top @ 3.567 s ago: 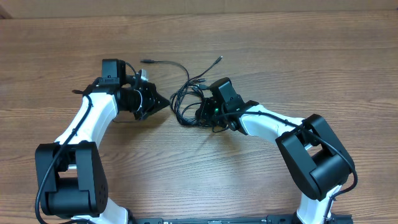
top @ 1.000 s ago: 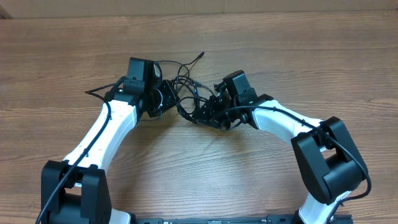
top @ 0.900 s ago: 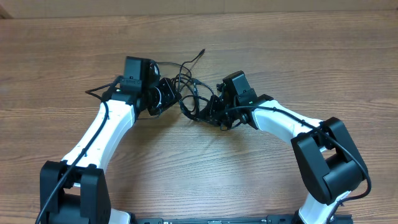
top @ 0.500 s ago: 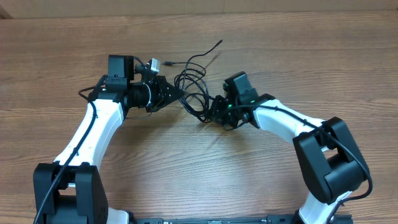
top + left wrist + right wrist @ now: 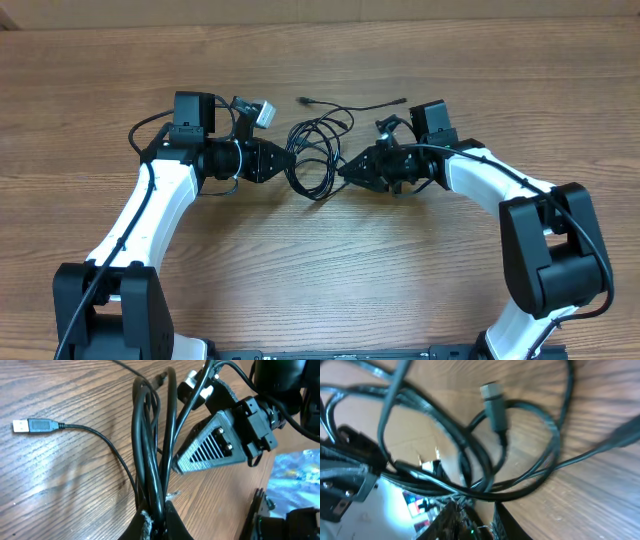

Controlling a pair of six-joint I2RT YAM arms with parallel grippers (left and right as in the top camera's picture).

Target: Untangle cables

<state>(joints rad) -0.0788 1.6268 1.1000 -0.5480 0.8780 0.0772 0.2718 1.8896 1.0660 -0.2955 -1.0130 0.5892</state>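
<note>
Across the wood-grain table (image 5: 330,290) you have the cables (image 5: 318,165) bunched in a loose loop between both arms, your left gripper (image 5: 284,161) clenched on one side of the bundle and your right gripper (image 5: 346,170) touching the opposite side, whether gripping or released you cannot tell.

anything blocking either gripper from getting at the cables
Nothing visible does. The left gripper is shut on the cables, and the right gripper sits against the bundle's other side, though its grip is unclear.
</note>
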